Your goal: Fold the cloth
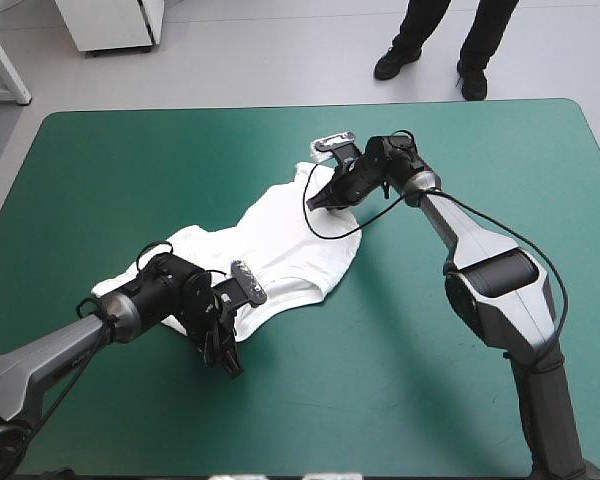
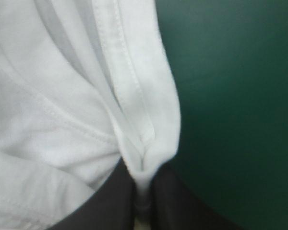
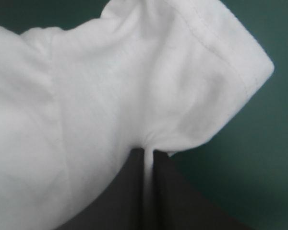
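White fabric, a short-sleeved T-shirt (image 1: 280, 245), is seen in the high view lying in loose folds across the middle of the teal-green desk (image 1: 480, 150), drawn out diagonally between the two arms. The left gripper (image 1: 223, 345) is set at the garment's near edge and the right gripper (image 1: 327, 197) at its far edge. In the left wrist view, the black fingers are shown all but closed, with a doubled, stitched hem (image 2: 134, 96) pinched between them and bare desk beside it. In the right wrist view, the fingers are likewise clamped on a thin fold of fabric, just beside what appears to be a sleeve's stitched cuff (image 3: 240, 62). The cloth is judged to be light, soft and limp: it can be expected to sag wherever it is not supported, and a thin pinch could be lost if it is pulled hard. Hold is best taken at hems and seams, where the doubled fabric gives more to bite on, and at two well-separated points so that an edge is kept taut.
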Controlling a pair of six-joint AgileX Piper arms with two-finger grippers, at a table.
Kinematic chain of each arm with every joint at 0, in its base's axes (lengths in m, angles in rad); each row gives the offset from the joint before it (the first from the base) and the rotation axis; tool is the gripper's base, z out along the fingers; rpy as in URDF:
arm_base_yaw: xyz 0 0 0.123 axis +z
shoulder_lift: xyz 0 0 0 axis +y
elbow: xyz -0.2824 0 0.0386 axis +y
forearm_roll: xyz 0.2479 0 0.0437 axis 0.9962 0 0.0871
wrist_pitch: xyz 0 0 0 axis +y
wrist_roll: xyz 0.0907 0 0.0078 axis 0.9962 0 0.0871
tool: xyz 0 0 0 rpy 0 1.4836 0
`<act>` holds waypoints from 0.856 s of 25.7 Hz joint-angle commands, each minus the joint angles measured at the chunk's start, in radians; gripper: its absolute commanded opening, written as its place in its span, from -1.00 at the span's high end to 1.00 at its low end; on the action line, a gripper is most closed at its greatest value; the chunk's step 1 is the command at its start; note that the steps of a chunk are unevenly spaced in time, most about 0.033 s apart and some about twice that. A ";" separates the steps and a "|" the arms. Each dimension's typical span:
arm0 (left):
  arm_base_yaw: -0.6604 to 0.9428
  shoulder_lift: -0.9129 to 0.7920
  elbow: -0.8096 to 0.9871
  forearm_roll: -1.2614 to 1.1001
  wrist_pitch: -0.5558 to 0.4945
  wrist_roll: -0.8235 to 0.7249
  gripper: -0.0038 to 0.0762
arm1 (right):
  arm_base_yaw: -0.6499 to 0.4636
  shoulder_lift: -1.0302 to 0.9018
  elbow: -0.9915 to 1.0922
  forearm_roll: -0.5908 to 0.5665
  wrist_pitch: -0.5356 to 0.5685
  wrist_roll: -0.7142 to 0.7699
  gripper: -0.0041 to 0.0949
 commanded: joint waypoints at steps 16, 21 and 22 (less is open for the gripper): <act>-0.007 -0.133 -0.391 0.055 0.275 -0.135 0.93 | -0.036 -0.370 -0.017 -0.267 0.178 0.149 0.94; -0.007 -0.242 -0.528 0.061 0.393 -0.154 0.93 | -0.036 -0.526 -0.002 -0.290 0.200 0.165 0.94; -0.007 -0.265 -0.557 0.061 0.410 -0.163 0.93 | -0.036 -0.553 -0.002 -0.293 0.200 0.165 0.94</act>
